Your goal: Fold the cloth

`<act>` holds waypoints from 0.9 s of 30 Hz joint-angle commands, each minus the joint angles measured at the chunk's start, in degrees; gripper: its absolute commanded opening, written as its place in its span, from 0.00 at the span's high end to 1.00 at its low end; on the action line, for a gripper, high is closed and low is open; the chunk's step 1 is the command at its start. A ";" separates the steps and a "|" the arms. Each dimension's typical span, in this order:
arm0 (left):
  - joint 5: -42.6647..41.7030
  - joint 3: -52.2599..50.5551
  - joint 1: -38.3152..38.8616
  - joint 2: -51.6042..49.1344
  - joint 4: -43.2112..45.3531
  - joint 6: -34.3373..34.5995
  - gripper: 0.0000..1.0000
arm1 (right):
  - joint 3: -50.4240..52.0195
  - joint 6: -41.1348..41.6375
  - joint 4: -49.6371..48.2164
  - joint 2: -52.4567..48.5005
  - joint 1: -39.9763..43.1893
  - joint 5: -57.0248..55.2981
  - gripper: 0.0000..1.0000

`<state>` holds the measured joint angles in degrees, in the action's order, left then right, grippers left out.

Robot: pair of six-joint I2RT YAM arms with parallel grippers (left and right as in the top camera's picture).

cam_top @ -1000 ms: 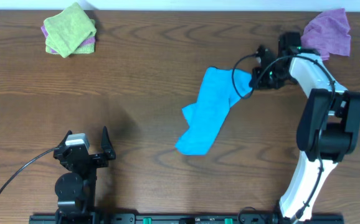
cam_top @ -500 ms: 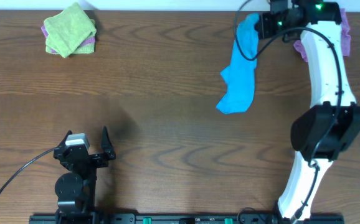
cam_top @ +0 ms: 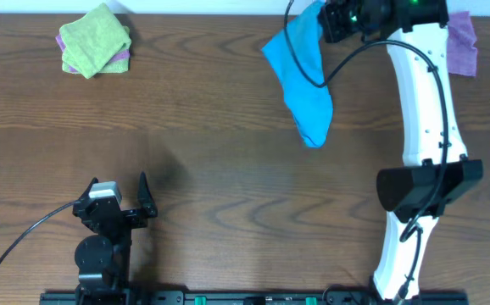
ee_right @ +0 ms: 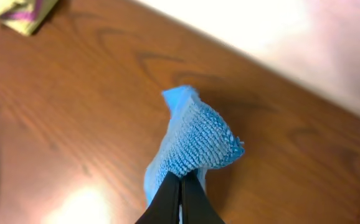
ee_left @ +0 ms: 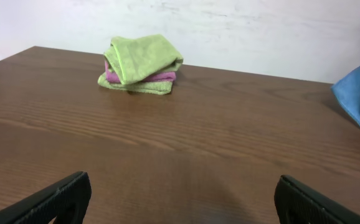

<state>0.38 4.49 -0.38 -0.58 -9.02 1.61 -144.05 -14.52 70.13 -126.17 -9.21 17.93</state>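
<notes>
At the far left of the table (cam_top: 211,127), near its back edge, a folded lime-green cloth (cam_top: 95,40) lies in a small stack with a purple layer (ee_left: 161,76) showing between its folds. Nearer the front edge, the left gripper (cam_top: 118,188) is parked over bare wood with its fingers spread wide and nothing between them; its wrist view looks across the tabletop to the green stack. Right of centre, by the back edge, is the cloth (cam_top: 304,76), sky-blue and bunched into a long strip. Its long axis runs from the back of the table toward the front, leaning a little to the right on the way. The broad upper end is up at the back edge, and the narrow tip points toward the robot's side. Whether that tip touches the wood cannot be told from above. The right gripper (cam_top: 334,21) is clamped on the upper end: in the wrist view the two fingers are pressed together with a fold of the blue fabric (ee_right: 195,140) pinched at their tips. Farthest right, partly behind the white arm, lies a purple cloth (cam_top: 461,47).
</notes>
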 commanded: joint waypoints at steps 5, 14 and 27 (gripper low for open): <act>0.00 -1.77 -0.35 0.37 -0.79 -0.35 0.05 | -1.14 -3.13 4.48 0.74 -8.26 2.47 0.99; 0.00 -1.79 -0.35 0.37 -0.79 -0.35 0.05 | -1.14 -3.34 5.66 4.00 -15.80 2.45 0.99; 0.00 -1.79 -0.35 0.37 -0.79 -0.35 0.05 | -1.14 -4.87 7.30 12.46 -22.34 -0.17 0.99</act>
<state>0.38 4.49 -0.38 -0.58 -9.02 1.63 -144.18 -18.31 77.06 -114.98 -31.11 18.33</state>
